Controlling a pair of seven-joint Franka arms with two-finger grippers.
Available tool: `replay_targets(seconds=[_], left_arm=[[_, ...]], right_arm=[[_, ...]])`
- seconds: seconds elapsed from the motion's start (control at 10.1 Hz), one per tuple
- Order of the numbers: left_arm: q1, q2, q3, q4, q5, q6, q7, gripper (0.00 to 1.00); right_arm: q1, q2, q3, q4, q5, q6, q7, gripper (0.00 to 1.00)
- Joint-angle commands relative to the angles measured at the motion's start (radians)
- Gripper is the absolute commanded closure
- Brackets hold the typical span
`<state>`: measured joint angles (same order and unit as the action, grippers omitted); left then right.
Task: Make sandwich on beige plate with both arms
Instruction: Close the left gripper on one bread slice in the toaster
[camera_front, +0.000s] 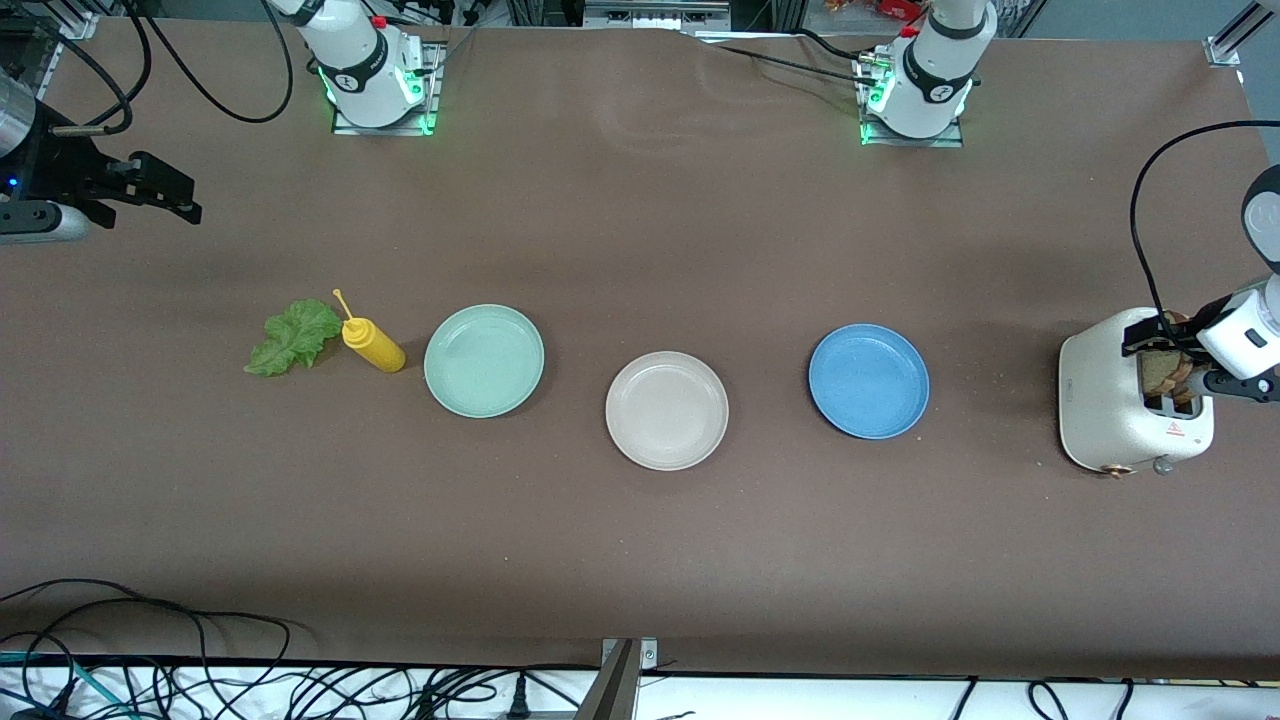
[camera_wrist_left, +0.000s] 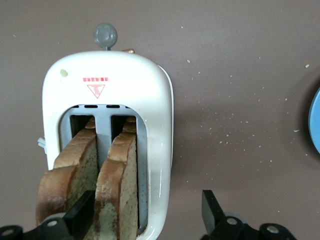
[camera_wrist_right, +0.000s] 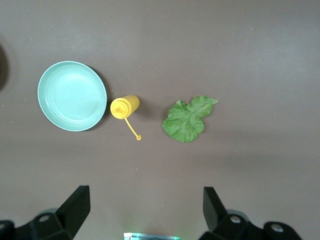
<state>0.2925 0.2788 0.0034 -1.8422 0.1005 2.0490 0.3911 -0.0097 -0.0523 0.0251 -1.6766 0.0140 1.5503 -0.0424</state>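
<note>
Beige plate (camera_front: 667, 410): bare, nearest the front camera, between the blue plate (camera_front: 869, 380) and the green plate (camera_front: 484, 360).
Toaster (camera_front: 1120, 405): at the left arm's end, 2 bread slices (camera_wrist_left: 117, 185) standing in its slots.
Left gripper (camera_wrist_left: 145, 212): over the toaster, fingers spread, 1 finger between the slices, 1 outside; no grip seen.
Lettuce (camera_front: 295, 335): beside the yellow bottle (camera_front: 373, 344), toward the right arm's end.
Right gripper (camera_front: 160, 190): waiting above the table's right-arm end, fingers wide open, holding nothing.
</note>
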Motion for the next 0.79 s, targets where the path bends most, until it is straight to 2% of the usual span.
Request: replay_targets(seconds=[0.0, 0.2, 0.3, 0.4, 0.69], left_arm=[[0.020, -0.030, -0.008, -0.037, -0.024, 0.019, 0.054, 0.42], [0.028, -0.029, -0.008, -0.035, -0.013, 0.014, 0.099, 0.76], [0.031, -0.029, -0.005, -0.031, -0.013, 0.014, 0.136, 0.90], [0.036, -0.027, -0.005, -0.028, -0.009, 0.013, 0.155, 1.00], [0.037, -0.026, -0.002, -0.008, -0.009, 0.011, 0.204, 1.00]], right_arm=[[-0.001, -0.004, 0.002, 0.015, -0.008, -0.021, 0.012, 0.00], [-0.001, -0.004, 0.001, 0.015, -0.008, -0.021, 0.010, 0.00], [-0.001, -0.004, 0.002, 0.015, -0.008, -0.025, 0.012, 0.00], [-0.001, -0.004, 0.004, 0.015, -0.008, -0.027, 0.012, 0.00], [-0.001, -0.004, 0.002, 0.015, -0.008, -0.027, 0.010, 0.00]])
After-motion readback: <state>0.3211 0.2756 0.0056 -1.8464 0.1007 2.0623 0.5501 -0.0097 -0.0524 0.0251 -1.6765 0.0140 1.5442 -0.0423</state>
